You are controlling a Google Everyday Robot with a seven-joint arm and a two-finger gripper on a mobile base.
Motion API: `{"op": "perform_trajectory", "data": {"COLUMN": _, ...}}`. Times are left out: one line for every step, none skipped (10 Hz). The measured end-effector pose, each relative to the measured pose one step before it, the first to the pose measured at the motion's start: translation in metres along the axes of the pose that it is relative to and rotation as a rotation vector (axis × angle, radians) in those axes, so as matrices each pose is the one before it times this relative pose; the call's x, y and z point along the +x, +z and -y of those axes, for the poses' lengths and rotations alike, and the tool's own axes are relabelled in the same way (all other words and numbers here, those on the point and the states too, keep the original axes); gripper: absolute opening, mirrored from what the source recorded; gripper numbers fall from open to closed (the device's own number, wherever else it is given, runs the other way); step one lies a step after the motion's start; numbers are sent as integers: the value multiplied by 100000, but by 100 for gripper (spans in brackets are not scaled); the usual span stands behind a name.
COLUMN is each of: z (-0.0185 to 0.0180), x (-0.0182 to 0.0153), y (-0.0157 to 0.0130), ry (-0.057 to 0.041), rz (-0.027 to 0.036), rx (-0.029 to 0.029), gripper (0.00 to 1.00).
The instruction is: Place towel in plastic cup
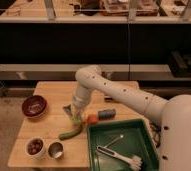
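Near-left of the pincer (75, 116), a white cup (35, 147) holds dark fruit beside a metal cup (55, 149). Right, green tray (139, 129) carries a brush (120, 157). Pincer low over tabletop (49, 95), grip unclear; towel (69, 111) possibly just beside it. Far-left, red bowl (34, 106).

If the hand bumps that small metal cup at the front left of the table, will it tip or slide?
The metal cup looks short and squat, standing upright on bare wood, so it would probably slide rather than tip. It appears empty, so likely light and easily knocked. It sits right beside the white bowl, which might stop it going left. The hand is over mid-table, apart from it.
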Motion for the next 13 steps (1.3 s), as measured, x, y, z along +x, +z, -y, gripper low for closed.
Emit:
{"op": "perform_trajectory", "data": {"z": -289, "x": 41, "y": 300, "ry": 1087, "rz": 251, "rx": -1150, "gripper": 3}}
{"op": "perform_trajectory", "data": {"z": -150, "x": 61, "y": 112, "ry": 626, "rz": 23, "rx": -767, "gripper": 9}}
{"op": "perform_trajectory", "data": {"z": -58, "x": 135, "y": 4, "ry": 468, "rz": -190, "rx": -674, "gripper": 17}}
{"op": "perform_trajectory", "data": {"z": -89, "x": 139, "y": 91, "ry": 540, "rz": -101, "rx": -602, "gripper": 27}}
{"op": "perform_trajectory", "data": {"z": -103, "x": 181, "y": 51, "ry": 534, "rz": -275, "rx": -624, "gripper": 39}}
{"op": "perform_trajectory", "data": {"z": -49, "x": 149, "y": -16, "ry": 266, "rz": -317, "rx": -470, "gripper": 47}}
{"op": "perform_trajectory", "data": {"z": -14, "x": 285, "y": 40, "ry": 282, "rz": -520, "rx": -379, "gripper": 59}}
{"op": "perform_trajectory", "data": {"z": 40, "x": 261, "y": 0, "ry": 83, "rz": -515, "rx": -276, "gripper": 68}}
{"op": "perform_trajectory", "data": {"z": 99, "x": 311, "y": -60, "ry": -43, "rz": -627, "rx": -373, "gripper": 77}}
{"op": "perform_trajectory", "data": {"z": 84, "x": 215, "y": -1, "ry": -78, "rz": -362, "rx": -282, "gripper": 80}}
{"op": "perform_trajectory", "data": {"z": -70, "x": 267, "y": -112, "ry": 130, "rz": -694, "rx": -524, "gripper": 80}}
{"op": "perform_trajectory", "data": {"z": -32, "x": 136, "y": -118, "ry": 82, "rz": -531, "rx": -216, "gripper": 80}}
{"op": "perform_trajectory", "data": {"z": -104, "x": 80, "y": -112, "ry": 127, "rz": -416, "rx": -311, "gripper": 80}}
